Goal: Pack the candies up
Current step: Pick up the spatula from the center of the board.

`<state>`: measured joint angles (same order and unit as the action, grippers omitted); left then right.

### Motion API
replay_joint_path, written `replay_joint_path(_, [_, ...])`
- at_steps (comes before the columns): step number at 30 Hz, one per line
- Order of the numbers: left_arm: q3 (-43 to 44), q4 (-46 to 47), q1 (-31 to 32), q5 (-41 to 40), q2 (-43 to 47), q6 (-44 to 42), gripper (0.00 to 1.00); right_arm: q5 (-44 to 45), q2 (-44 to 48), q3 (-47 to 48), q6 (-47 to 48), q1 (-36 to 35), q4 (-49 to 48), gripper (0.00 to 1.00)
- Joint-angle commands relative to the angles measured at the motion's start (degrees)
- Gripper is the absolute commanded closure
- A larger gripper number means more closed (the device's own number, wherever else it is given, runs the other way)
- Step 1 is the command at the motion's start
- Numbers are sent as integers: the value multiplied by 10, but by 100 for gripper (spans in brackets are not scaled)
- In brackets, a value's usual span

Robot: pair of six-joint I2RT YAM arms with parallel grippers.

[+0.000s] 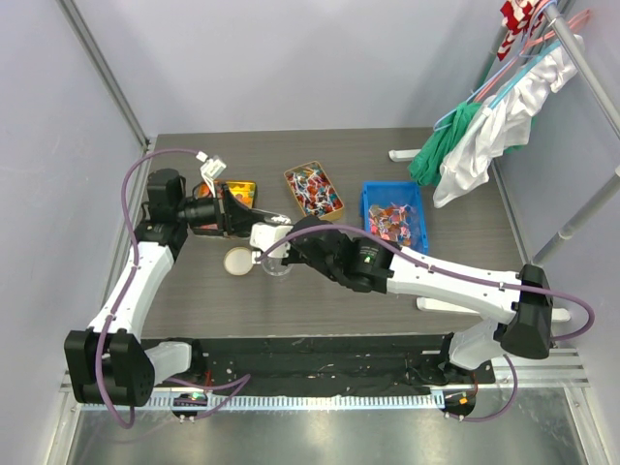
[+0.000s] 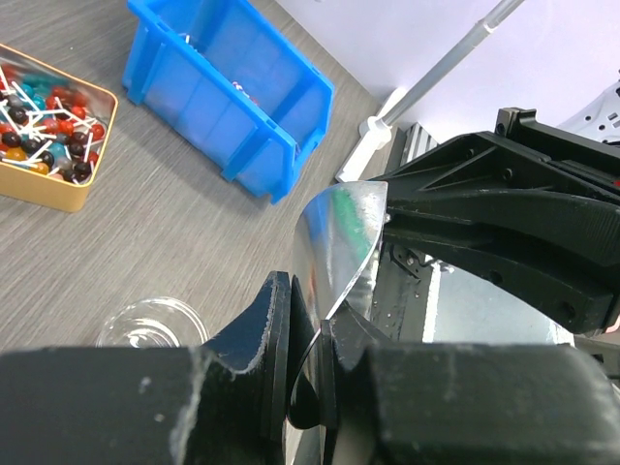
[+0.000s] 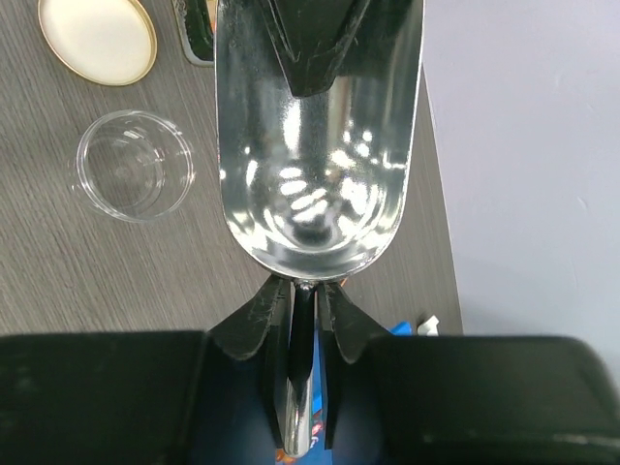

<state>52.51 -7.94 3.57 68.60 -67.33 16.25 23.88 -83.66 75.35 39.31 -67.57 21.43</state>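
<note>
- Nothing is packed yet: the clear cup (image 3: 136,167) sits empty on the table (image 3: 58,262).
- The candies (image 1: 392,221) lie in the blue bin (image 1: 367,208), right of centre.
- The right gripper (image 3: 302,310) has its jaws part open around the handle of the empty scoop (image 3: 318,145); the left gripper (image 2: 305,339) pinches its rim.

A: What sort of place is this looking like?
B: A robotics lab cell: two arms (image 1: 441,276) are sitting bolted to a rail (image 1: 320,400) along the bottom, white panels (image 1: 291,58) are enclosing the table (image 1: 339,155).
</note>
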Motion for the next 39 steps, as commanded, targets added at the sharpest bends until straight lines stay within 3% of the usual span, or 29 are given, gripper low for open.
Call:
replay_joint_path(1, [-14, -5, 6, 7, 2, -18, 100, -4, 24, 31, 4, -8, -56, 80])
replay_joint_path(5, [-14, -5, 6, 3, -8, -20, 100, -17, 30, 42, 0, -12, -40, 78])
replay_joint_path(9, [-14, -7, 6, 3, -17, -24, 100, -22, 28, 52, -5, -16, -32, 70])
replay_joint_path(18, [-10, -9, 6, 4, -26, -20, 100, -24, 18, 73, -6, -25, -12, 70])
replay_joint_path(23, [-4, -11, 6, 13, -19, -15, 100, -22, 30, 43, 2, -25, -18, 68])
replay_joint_path(29, [11, -10, 5, 47, -19, -3, 100, -33, 68, 2, 23, -13, -17, 54])
replay_joint_path(39, [24, -10, 2, 68, -36, 7, 100, -63, 98, -56, 34, 2, -33, 52])
